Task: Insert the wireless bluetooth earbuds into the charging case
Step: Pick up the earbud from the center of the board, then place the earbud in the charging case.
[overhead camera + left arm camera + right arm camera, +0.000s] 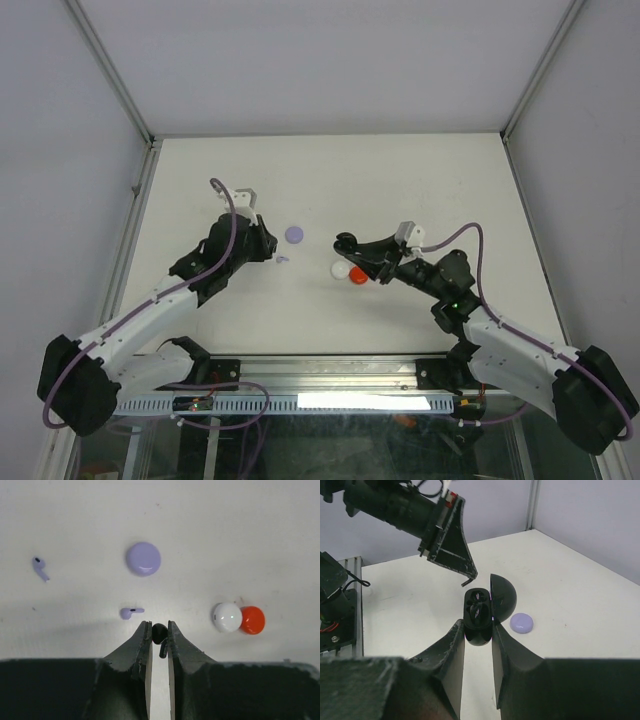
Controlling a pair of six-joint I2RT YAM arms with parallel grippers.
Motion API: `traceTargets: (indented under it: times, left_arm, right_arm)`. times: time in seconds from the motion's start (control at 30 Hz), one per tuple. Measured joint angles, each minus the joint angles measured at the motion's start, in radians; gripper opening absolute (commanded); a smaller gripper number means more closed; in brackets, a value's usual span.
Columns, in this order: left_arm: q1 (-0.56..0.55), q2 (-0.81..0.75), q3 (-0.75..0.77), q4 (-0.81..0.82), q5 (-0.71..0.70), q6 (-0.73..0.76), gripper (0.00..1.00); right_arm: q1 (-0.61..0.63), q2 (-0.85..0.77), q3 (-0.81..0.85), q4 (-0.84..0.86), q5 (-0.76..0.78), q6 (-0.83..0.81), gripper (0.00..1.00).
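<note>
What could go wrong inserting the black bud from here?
1. The black earbud sits at the very tips of the left gripper; it could twist or slip.
2. The right gripper grips the open black case near one end; an insertion push may tilt it.

Between the fingers of my left hand (159, 626), the black bud (159, 634) shows only its head and a bit of stem; from above I can't make it out at all. My right hand (477, 626) hides the bottom of the open black case (479, 611), and its inside is too dark to read. From above, that hand is just beside the white case (341, 270) and red case (358, 276). The purple bud (282, 260) there is a mere speck.
</note>
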Motion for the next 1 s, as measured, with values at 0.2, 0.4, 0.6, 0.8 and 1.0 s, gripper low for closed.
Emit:
traceTargets:
  times: [0.2, 0.4, 0.6, 0.8, 1.0]
  left_arm:
    - [0.000, -0.190, -0.122, 0.259, 0.129, 0.074, 0.02]
    - [0.000, -0.281, -0.203, 0.512, 0.278, 0.143, 0.03]
    - [0.000, -0.272, -0.220, 0.732, 0.470, 0.180, 0.03]
    - [0.000, -0.246, -0.240, 0.958, 0.619, 0.185, 0.05]
    - [-0.004, -0.173, -0.247, 1.147, 0.731, 0.183, 0.04]
  right_arm:
    - [0.000, 0.033, 0.002, 0.029, 0.008, 0.000, 0.00]
    - [0.000, 0.041, 0.032, 0.029, 0.006, -0.006, 0.00]
    - [0.000, 0.045, 0.078, 0.027, 0.000, -0.019, 0.00]
    - [0.001, 0.071, 0.114, 0.028, -0.015, -0.027, 0.00]
    - [0.014, 0.098, 0.126, 0.031, -0.019, -0.031, 0.00]
